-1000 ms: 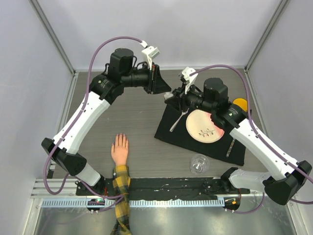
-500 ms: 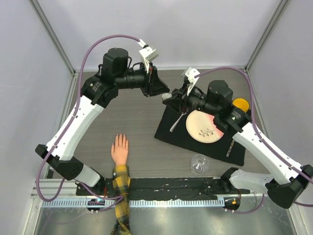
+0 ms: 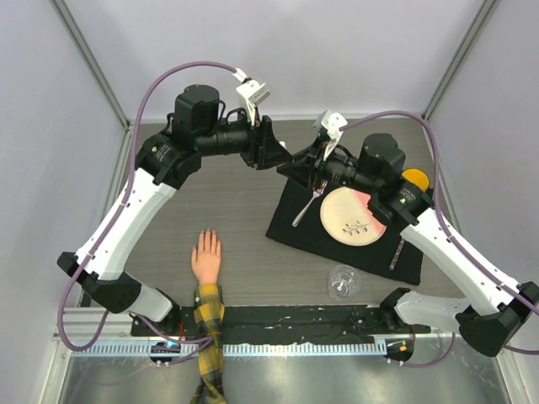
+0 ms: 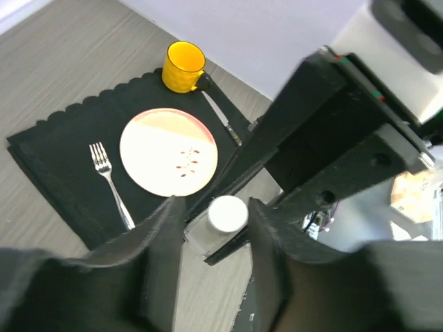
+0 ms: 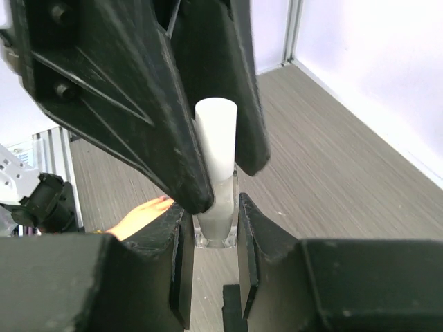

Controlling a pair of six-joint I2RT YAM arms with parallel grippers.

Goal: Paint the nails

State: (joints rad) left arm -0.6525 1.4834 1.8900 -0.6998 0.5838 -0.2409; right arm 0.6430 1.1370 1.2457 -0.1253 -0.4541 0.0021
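My right gripper is shut on the clear glass body of a nail polish bottle and holds it in the air above the far middle of the table. The bottle's white cap points up. The left gripper is open, its fingers flanking the cap with gaps on both sides. The peach fake hand with a plaid sleeve lies palm down near the front edge, far from both grippers. It also shows in the right wrist view. Its nails are too small to make out.
A black placemat lies right of centre with a round plate, a fork and a knife. A yellow cup stands at its far right. A clear glass stands near the front edge.
My left gripper has opened wider and now straddles the bottle's cap. The right gripper has shifted slightly up and left with the bottle.
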